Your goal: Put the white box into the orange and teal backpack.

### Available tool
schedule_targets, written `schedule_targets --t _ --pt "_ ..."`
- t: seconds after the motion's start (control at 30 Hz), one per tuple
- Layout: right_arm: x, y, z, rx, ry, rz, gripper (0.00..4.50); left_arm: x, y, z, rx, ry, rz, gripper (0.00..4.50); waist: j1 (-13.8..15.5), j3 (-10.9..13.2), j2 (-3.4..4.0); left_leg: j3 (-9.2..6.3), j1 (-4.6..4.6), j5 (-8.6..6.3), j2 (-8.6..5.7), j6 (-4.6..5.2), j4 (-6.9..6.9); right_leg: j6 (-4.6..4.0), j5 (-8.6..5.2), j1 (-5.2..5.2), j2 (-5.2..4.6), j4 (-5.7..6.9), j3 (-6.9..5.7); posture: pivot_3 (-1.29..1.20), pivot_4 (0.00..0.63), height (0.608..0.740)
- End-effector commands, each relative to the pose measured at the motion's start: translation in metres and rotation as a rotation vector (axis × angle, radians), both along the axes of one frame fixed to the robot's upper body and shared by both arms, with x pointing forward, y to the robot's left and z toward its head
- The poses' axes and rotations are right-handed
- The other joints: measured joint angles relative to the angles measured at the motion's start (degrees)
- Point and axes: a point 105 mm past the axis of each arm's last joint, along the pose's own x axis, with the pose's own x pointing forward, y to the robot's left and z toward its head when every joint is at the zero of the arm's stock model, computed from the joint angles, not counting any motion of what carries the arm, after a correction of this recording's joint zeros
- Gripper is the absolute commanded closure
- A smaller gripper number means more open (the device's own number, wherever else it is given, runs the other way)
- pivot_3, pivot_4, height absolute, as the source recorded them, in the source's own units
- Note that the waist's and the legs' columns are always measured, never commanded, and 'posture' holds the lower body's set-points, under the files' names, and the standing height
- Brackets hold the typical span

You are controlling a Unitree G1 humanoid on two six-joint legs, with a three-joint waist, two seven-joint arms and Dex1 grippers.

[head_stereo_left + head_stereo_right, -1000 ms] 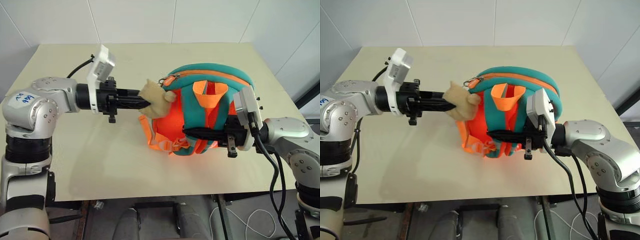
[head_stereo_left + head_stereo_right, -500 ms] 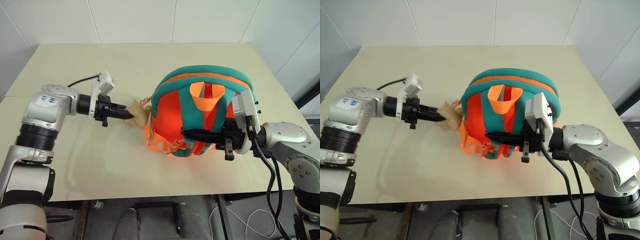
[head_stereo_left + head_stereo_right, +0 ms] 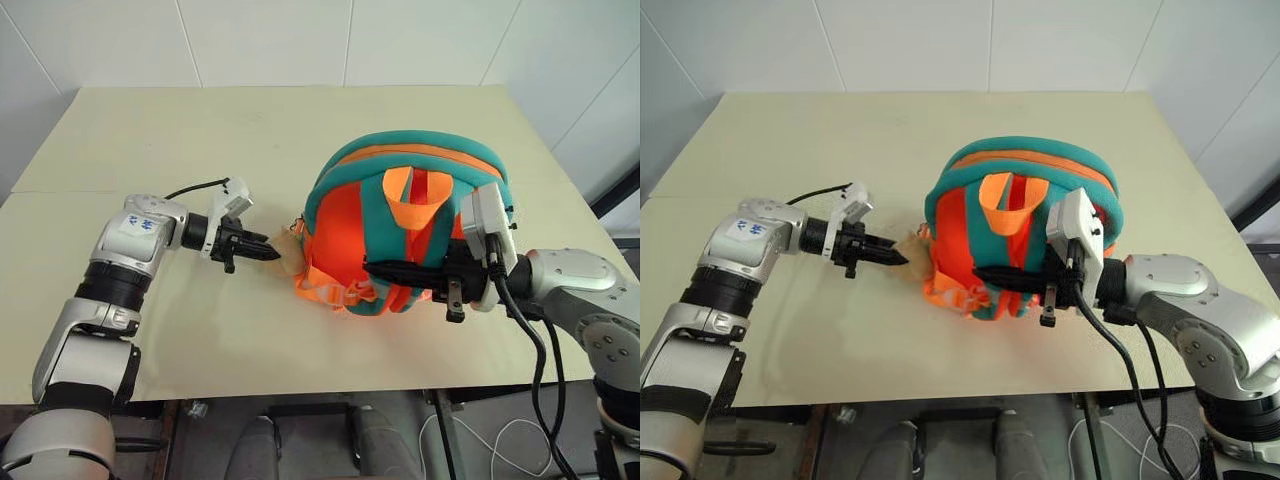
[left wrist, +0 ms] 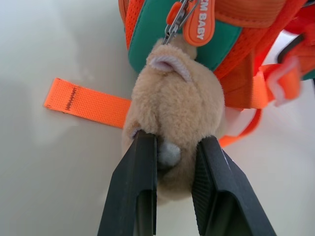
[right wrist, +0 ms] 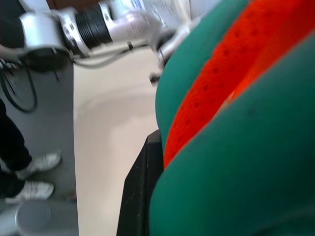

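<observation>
The left gripper [image 4: 170, 162] is pinching the tan plush toy [image 4: 172, 108] that hangs by a small chain from the orange and teal backpack [image 3: 410, 225]. In the left wrist view its two black fingers [image 4: 140, 187] are sitting a narrow gap apart with the plush squeezed between them, the toy's fur bulging around both pads. In the head views that gripper is lying low over the desk [image 3: 200, 130], pointing toward the backpack's left side, and the toy is just beside the pack's teal edge. A loose orange webbing strap [image 4: 83, 104] is lying flat on the desk behind the toy.

Over on the other side, the right gripper [image 3: 385, 270] is reaching leftward across the near face of the backpack, its long black fingers [image 3: 400, 270] lying along the teal shoulder straps [image 3: 380, 215]. Here the fingers are nearly closed, and they seem to be clamping strap material; the right wrist view is showing teal padding and orange mesh pressed right against one dark finger [image 5: 140, 191], so exactly what is pinched I cannot tell.

The backpack is sitting on the desk right of centre, between the two grippers, its strap side facing up and toward the robot. Its rounded teal top is pointing away toward the wall, its long axis running near to far, and the orange carry loop [image 3: 415, 195] is standing up at the top of the straps.
</observation>
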Motion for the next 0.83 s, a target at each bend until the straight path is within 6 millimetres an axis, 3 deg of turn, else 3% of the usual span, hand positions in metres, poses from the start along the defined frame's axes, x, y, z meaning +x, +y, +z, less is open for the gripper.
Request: schedule_targets --t 0.03,0.2,0.3,0.37,0.5,0.67,0.83 --pt "-0.008 -0.011 0.011 -0.026 -0.042 -0.017 3.32 -0.002 0.014 0.021 -0.04 -0.072 0.046 2.69 0.0 0.0 0.0 0.0 0.0 -0.01 0.01 0.01 -0.01 -0.01 0.0 0.0 0.01 0.0 -0.01 0.0 0.15 0.74" --pt "-0.007 -0.04 0.018 -0.11 -0.055 -0.131 1.69 -0.007 0.039 0.028 -0.073 -0.12 0.134 1.15 0.0 0.0 0.0 0.05 0.03 -0.01 0.01 0.02 0.0 -0.01 0.0 0.0 0.0 0.0 0.0 0.0 0.15 0.74" --pt "-0.005 -0.07 0.024 -0.181 -0.059 -0.253 0.66 -0.008 0.053 0.028 -0.09 -0.155 0.172 0.22 0.4 0.0 -0.01 0.05 0.05 -0.01 0.01 0.02 0.01 -0.03 -0.02 0.01 -0.01 -0.01 -0.01 0.0 0.15 0.74" --pt "-0.004 -0.088 0.027 -0.229 -0.064 -0.32 0.02 -0.004 0.058 0.03 -0.105 -0.203 0.195 0.0 0.9 0.0 -0.01 0.06 0.04 -0.01 0.0 0.02 0.03 -0.24 -0.13 0.01 -0.03 -0.04 -0.01 0.0 0.15 0.74" --pt "-0.008 -0.125 0.038 -0.314 -0.085 -0.442 0.02 -0.002 0.064 0.03 -0.157 -0.312 0.17 0.0 1.3 0.0 0.0 0.11 0.04 0.0 -0.02 0.03 0.1 -0.38 -0.21 0.07 -0.07 -0.16 -0.01 0.0 0.15 0.74" --pt "-0.016 -0.163 0.041 -0.281 -0.086 -0.56 0.02 -0.01 0.058 0.032 -0.252 -0.389 0.095 0.0 1.2 0.0 -0.03 0.12 0.08 -0.04 -0.02 0.16 0.13 -0.39 -0.14 0.42 -0.08 -0.66 -0.03 0.0 0.15 0.74" --pt "-0.016 -0.17 0.039 -0.234 -0.117 -0.581 0.02 -0.014 0.055 0.042 -0.313 -0.428 0.052 0.0 0.9 0.0 -0.04 0.17 0.17 -0.08 -0.01 0.2 0.12 -0.27 -0.07 0.48 -0.08 -0.72 -0.01 0.0 0.15 0.74"
